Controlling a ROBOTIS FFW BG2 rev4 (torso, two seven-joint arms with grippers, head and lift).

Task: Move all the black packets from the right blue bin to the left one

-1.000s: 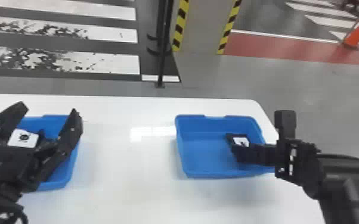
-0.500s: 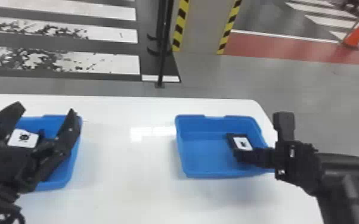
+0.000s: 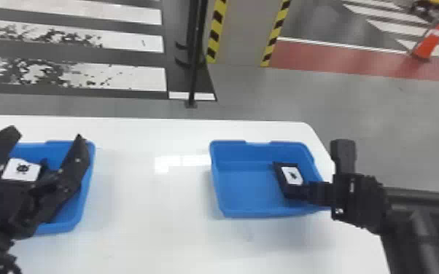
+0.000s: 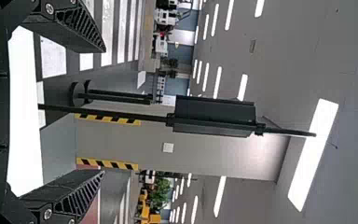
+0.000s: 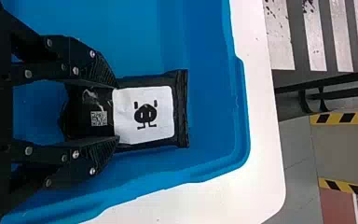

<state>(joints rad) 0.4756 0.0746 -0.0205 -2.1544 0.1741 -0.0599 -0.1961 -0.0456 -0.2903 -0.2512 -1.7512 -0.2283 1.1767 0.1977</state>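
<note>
Head view: packet [image 3: 292, 175] in right bin [image 3: 248, 187]

Was black, from the smooth, rounded tube of the right arm [image 3: 421, 211] to the boxier wrist [image 3: 361, 200] with its small pale markings. Ended in angular black jaws, built of narrow links [image 5: 39, 72] dotted with round silver pins [image 5: 28, 73]. Had cross-head screws [image 4: 49, 8] and slanting ribs [image 4: 81, 25] towards the tapered ends.

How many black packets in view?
2: one black packet in the left bin, another in the right bin, between the fingers of the right gripper. More may be hidden behind the left gripper.
</note>
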